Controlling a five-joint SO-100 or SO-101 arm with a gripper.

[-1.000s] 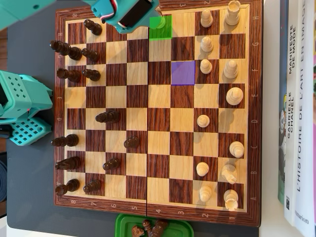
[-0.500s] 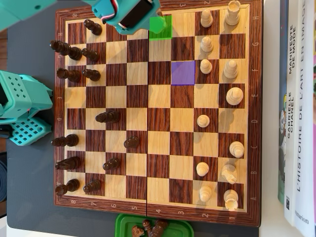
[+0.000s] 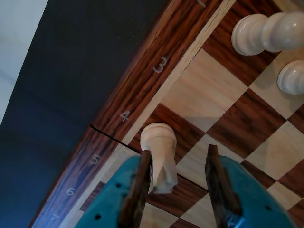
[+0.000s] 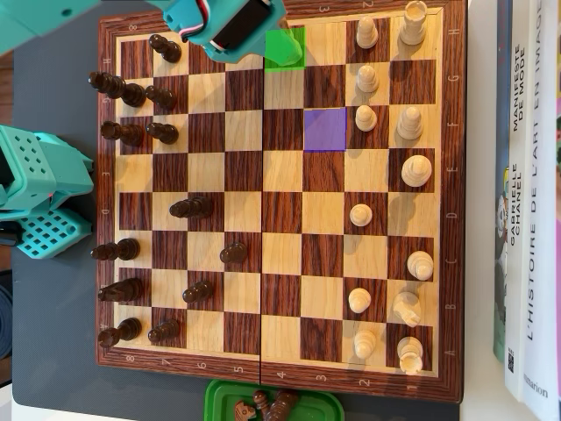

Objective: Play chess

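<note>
In the wrist view my gripper (image 3: 178, 152) is open over the edge of the wooden chessboard (image 3: 142, 90), by the rank marks 4 and 5. A white chess piece (image 3: 160, 156) stands between the jaws, against the left finger (image 3: 138, 185), with a wide gap to the right finger (image 3: 217, 185). In the overhead view my teal arm (image 4: 223, 24) covers the board's top edge beside a green-marked square (image 4: 287, 48); the piece is hidden under it. A purple-marked square (image 4: 325, 129) lies lower right. White pieces (image 4: 408, 171) fill the right side, dark pieces (image 4: 131, 132) the left.
Two more white pieces (image 3: 263, 32) stand at the wrist view's top right. A dark mat (image 3: 71, 71) borders the board. In the overhead view, books (image 4: 526, 202) lie on the right, a green tray (image 4: 272, 405) with captured dark pieces at the bottom, a teal robot part (image 4: 39, 197) on the left.
</note>
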